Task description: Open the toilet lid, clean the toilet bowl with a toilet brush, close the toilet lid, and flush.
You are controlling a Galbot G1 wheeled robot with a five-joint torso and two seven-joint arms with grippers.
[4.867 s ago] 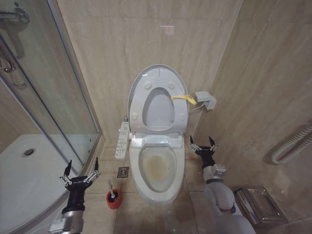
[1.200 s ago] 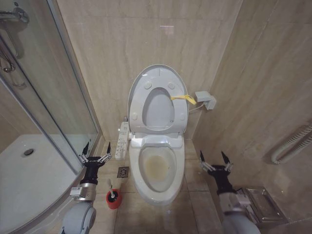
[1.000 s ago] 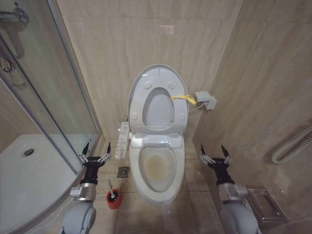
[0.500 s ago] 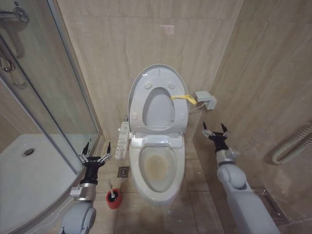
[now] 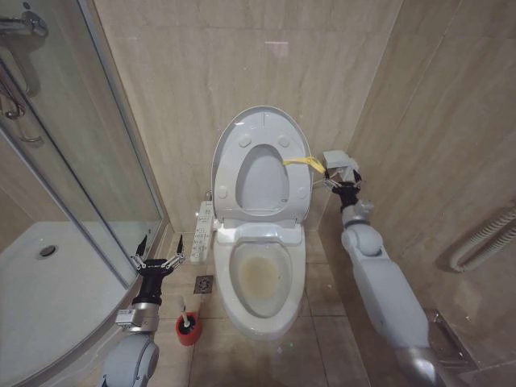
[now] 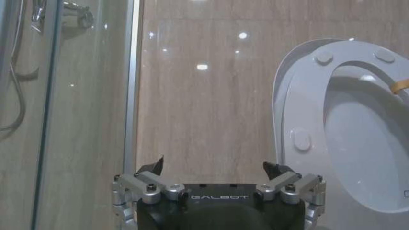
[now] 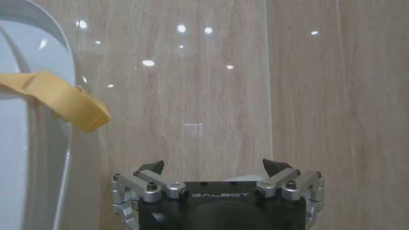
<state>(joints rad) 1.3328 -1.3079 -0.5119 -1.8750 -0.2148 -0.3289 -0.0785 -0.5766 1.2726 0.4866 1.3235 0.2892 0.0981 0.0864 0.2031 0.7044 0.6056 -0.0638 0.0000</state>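
**Right claw raised beside the upright lid, left claw low by the brush**

I see the toilet lid [image 5: 260, 153] standing upright against the back wall, the seat ring raised with it, and its yellow tab [image 5: 304, 163] sticking out from the edge on my right. The toilet bowl [image 5: 260, 278] sits open below, yellowish-brown staining showing inside, with the white button panel [image 5: 201, 232] along its left side.

My right arm reaches up along the bowl's right side. The right claw [image 5: 345, 187] sits near the wall, just below a small white box [image 5: 340, 164] mounted there and just beside the yellow tab. In the right wrist view its fingers [image 7: 149, 168] are spread apart with nothing between them, and the tab hangs close ahead.

My left claw [image 5: 158, 260] hovers low on the bowl's left, fingers released and empty, above the toilet brush [image 5: 186, 322] standing on the floor in its red holder, next to the glass shower door [image 5: 81, 161].
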